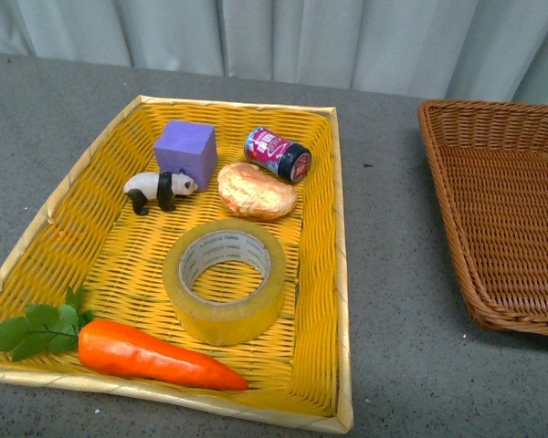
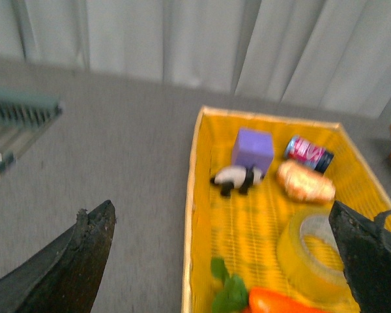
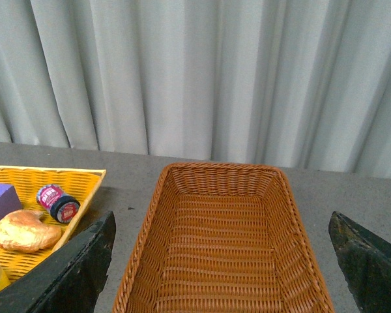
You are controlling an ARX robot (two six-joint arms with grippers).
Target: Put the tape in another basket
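Tape (image 1: 226, 321) lay flat at lower centre of the front view, inside the yellow tray (image 1: 340, 274). Brown basket (image 1: 521, 219) sat at the right edge, well apart, with no tape in it. No arm showed.

Left wrist view: left pincer (image 2: 220, 215) spread wide, holding nothing; tape at lower right.

Right wrist view: right pincer (image 3: 221, 222) likewise spread wide and unloaded, basket at lower centre.

Judged: nothing done yet; grasp, lift, carry and release all left.
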